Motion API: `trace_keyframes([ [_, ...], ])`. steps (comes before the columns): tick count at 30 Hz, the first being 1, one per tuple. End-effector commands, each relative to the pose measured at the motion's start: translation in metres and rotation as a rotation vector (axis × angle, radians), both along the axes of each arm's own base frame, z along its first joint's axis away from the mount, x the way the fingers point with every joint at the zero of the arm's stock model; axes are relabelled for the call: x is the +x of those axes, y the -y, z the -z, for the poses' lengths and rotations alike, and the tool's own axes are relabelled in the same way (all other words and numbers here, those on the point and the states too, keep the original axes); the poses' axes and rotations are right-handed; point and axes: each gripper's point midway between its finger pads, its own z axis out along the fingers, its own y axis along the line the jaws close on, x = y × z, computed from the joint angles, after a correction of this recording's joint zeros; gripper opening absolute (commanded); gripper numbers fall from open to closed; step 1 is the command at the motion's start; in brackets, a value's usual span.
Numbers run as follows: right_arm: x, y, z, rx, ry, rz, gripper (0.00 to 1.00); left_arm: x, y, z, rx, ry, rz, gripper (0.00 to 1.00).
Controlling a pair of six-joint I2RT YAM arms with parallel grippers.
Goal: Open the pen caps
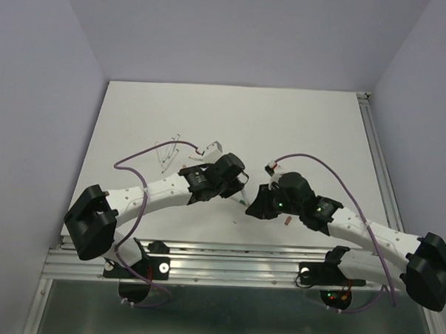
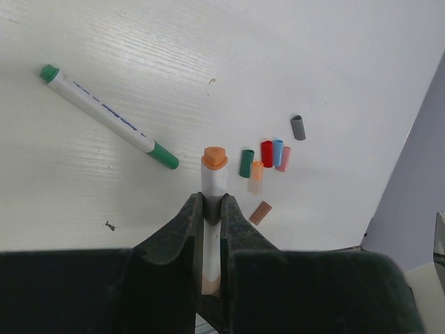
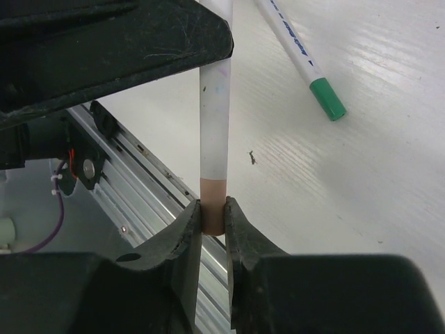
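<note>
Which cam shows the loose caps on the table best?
Left wrist: the loose caps lie clustered right of the held pen, colours distinct. Top external gives only one, small and reddish-brown. Right wrist shows none.

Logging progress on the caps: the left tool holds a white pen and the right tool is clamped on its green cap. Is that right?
Not quite. The cap in the right tool is brownish, not green, as the right wrist view shows. The left tool does hold the white pen.
</note>
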Motion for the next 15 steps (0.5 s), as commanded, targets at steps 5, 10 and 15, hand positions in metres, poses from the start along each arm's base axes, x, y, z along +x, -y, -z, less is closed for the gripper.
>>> trace_keyframes([
  [5, -0.042, 0.004, -0.016, 0.08, -0.083, -0.116, 0.01, 0.066, -0.038, -0.042, 0.011, 0.156, -0.168, 0.0],
  [10, -0.076, 0.014, -0.027, 0.138, -0.131, -0.212, 0.01, 0.101, -0.081, -0.057, 0.035, 0.212, -0.298, 0.0],
  [15, -0.089, 0.023, -0.037, 0.186, -0.133, -0.225, 0.01, 0.12, -0.123, -0.064, 0.087, 0.232, -0.418, 0.0],
])
